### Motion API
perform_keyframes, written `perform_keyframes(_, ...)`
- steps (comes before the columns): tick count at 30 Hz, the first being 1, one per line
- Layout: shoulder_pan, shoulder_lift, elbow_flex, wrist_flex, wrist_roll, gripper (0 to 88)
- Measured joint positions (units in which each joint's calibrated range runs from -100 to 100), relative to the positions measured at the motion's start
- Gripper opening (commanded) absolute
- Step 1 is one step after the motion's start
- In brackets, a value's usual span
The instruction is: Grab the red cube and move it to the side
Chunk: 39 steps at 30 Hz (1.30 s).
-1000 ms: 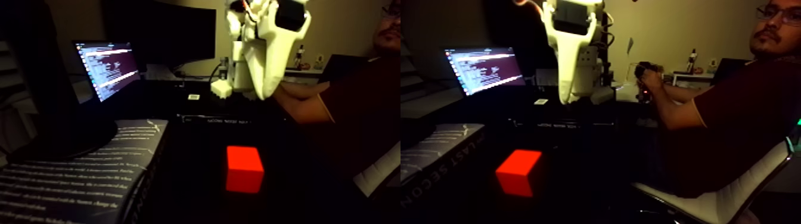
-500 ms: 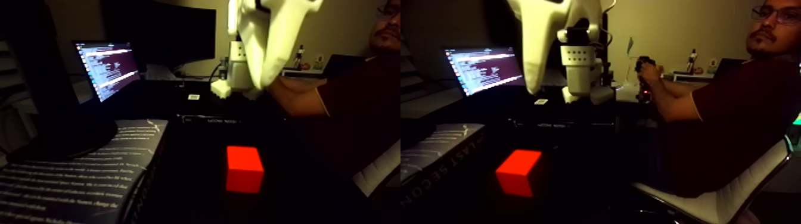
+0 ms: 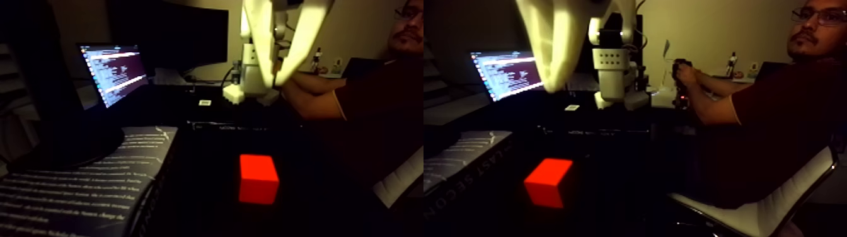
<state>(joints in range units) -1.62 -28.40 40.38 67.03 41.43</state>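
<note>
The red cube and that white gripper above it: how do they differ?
The red cube is small, bright red and boxy; the gripper is pale white, long and tapering. The red cube rests on the dark table, while the gripper hangs in the air well above and behind it, touching nothing. The gripper's fingers are closed. Both stand out plainly against the dim room.

Lit laptop (image 3: 113,70) back left; printed book (image 3: 75,189) front left; seated person (image 3: 775,126) right, white chair (image 3: 756,211).
</note>
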Motion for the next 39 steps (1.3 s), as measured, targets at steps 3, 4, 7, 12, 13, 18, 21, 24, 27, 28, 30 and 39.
perform_keyframes(3,0.0,2.8,-0.4,0.0,3.8,0.7)
perform_keyframes(4,0.0,3.5,-0.5,0.0,4.6,0.7)
perform_keyframes(7,0.0,5.9,-1.1,0.0,5.8,0.7)
perform_keyframes(12,0.0,9.3,-1.1,0.0,6.1,0.7)
perform_keyframes(13,0.0,9.8,-1.1,0.0,6.2,0.7)
perform_keyframes(18,0.0,11.4,-1.1,0.2,6.2,1.7)
perform_keyframes(21,0.0,12.1,-1.1,-0.1,6.2,10.3)
perform_keyframes(24,0.7,13.0,-1.2,-2.4,6.2,16.8)
perform_keyframes(27,1.7,13.5,-1.2,-4.8,6.2,18.4)
perform_keyframes(28,1.9,14.0,-1.3,-5.3,6.2,18.7)
perform_keyframes(30,2.7,14.6,-1.4,-6.0,6.2,18.8)
perform_keyframes(39,3.2,19.0,-5.0,-6.2,6.2,28.7)
